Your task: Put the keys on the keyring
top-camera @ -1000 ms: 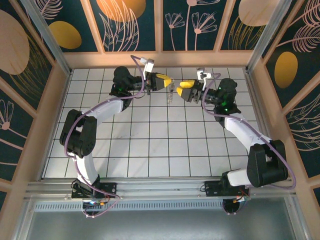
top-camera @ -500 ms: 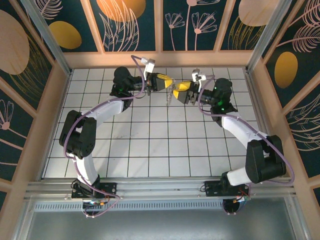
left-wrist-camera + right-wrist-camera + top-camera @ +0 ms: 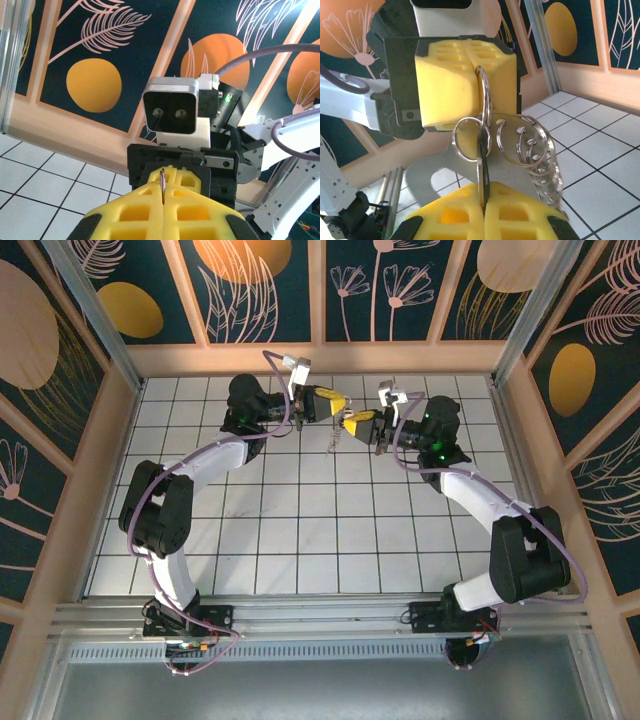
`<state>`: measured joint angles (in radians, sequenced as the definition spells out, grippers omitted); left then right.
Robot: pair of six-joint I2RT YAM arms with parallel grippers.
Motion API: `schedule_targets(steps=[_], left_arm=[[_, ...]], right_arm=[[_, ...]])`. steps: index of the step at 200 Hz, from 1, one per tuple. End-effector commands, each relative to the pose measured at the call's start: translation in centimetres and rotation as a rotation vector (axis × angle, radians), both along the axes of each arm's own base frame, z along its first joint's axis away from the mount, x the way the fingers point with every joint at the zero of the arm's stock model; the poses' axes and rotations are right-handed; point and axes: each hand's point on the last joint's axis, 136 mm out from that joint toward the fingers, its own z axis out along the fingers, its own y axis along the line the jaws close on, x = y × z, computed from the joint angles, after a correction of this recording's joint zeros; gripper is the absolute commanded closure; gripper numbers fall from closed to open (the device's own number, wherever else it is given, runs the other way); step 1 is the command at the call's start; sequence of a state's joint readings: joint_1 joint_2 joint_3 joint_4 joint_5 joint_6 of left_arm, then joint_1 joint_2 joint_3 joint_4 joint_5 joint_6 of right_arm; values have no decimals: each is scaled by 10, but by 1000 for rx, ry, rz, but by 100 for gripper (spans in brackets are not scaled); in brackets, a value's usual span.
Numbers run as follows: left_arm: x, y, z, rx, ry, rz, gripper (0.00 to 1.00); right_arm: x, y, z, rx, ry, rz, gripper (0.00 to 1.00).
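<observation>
1. The left gripper (image 3: 342, 408) and right gripper (image 3: 354, 419) meet tip to tip above the tiled table (image 3: 300, 530), near the back wall. From above, neither hides the other's grasp.
2. Right wrist view: the left gripper is clenched on the keyring (image 3: 484, 94). The right gripper pinches the key (image 3: 481, 170) edge-on. Linked rings (image 3: 526, 142) hang beside it.
3. Left wrist view: the ring's edge sits between the pads.
</observation>
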<state>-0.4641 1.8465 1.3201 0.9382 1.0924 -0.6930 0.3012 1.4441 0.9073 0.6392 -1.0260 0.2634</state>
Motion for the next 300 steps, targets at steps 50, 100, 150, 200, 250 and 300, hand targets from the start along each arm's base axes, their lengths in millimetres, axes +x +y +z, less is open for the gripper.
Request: schedule_targets(steps=[50, 100, 150, 200, 250, 300], left_arm=[[-11, 8, 41, -53, -130, 53, 100], [-13, 9, 42, -67, -126, 45, 100], [-12, 9, 39, -70, -119, 49, 100], [-12, 10, 40, -78, -120, 57, 100], [-2, 15, 43, -136, -67, 129, 100], [-3, 23, 50, -211, -34, 156, 100]], right_arm=[[-8, -5, -3, -25, -11, -9, 100], [-2, 14, -1, -15, 10, 44, 100], [-1, 34, -11, -55, 25, 81, 100], [3, 21, -17, -63, 38, 26, 100], [2, -2, -21, -56, 59, -91, 67], [-4, -38, -6, 23, 39, -346, 58]])
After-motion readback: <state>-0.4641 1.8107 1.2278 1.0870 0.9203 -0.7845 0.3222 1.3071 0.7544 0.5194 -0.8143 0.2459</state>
